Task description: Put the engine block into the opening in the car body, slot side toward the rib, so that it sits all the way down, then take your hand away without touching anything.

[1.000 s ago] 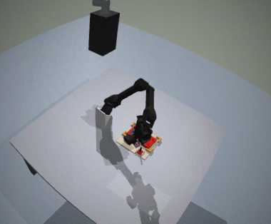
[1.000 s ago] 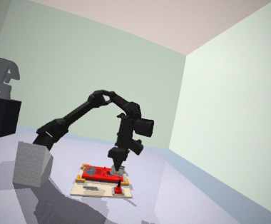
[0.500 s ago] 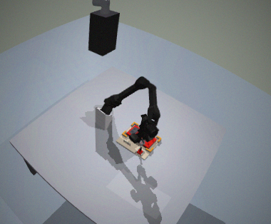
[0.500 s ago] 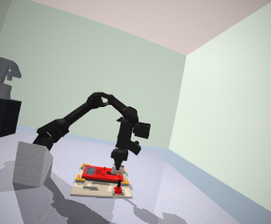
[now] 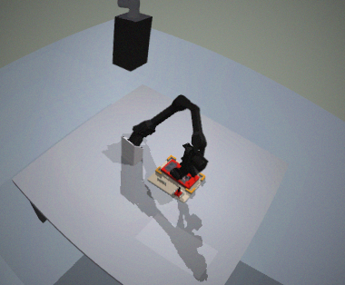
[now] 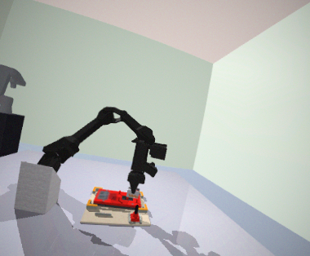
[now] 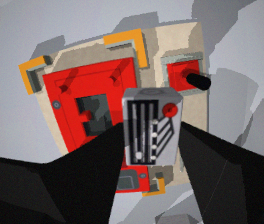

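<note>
My gripper (image 7: 151, 128) (image 6: 134, 192) is shut on the grey engine block (image 7: 167, 145), which has dark slots and a red round spot on its top face. The block (image 6: 130, 190) is held above the right part of the red car body in the exterior view. The car body (image 7: 88, 75) (image 6: 107, 199) (image 5: 167, 167) lies flat on the beige board. Its dark opening (image 7: 99, 117) shows to the left of the block in the wrist view, partly open to sight. The gap between block and body is hard to judge. My fingers hide part of the body.
Orange corner brackets (image 7: 142, 45) (image 6: 91, 207) (image 5: 153, 179) stand around the body on the beige board (image 6: 107, 218). A red piece (image 7: 175, 75) (image 6: 135, 217) with an upright black peg (image 7: 199, 81) (image 6: 136, 209) sits beside the body on the board.
</note>
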`<state>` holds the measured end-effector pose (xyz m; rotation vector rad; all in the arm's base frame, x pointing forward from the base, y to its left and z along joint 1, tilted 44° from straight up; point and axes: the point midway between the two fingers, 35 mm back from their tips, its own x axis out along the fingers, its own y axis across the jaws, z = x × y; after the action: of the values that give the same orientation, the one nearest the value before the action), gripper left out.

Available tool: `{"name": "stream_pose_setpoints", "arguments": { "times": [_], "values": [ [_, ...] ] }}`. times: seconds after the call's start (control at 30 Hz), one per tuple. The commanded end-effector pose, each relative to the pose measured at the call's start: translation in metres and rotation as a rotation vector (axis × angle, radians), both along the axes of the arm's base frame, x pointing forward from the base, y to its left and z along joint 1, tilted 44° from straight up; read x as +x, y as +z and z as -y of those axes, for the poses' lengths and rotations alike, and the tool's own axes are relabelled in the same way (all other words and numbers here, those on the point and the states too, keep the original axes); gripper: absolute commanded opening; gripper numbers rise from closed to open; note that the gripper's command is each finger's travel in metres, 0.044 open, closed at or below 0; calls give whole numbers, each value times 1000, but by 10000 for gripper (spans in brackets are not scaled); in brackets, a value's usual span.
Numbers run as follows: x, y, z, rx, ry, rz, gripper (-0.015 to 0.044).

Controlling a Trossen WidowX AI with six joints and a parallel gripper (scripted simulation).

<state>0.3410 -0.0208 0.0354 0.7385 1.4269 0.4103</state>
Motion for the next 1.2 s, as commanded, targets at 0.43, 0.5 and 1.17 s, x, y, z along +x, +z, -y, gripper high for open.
{"name": "stream_pose_setpoints", "arguments": {
  "times": [0.43,0.5,1.17],
  "values": [
    [-4,20,-51,14,70,63,0],
    [-5,22,-57,16,79,70,0],
    [-5,23,-61,19,79,70,159]
  ]
}}
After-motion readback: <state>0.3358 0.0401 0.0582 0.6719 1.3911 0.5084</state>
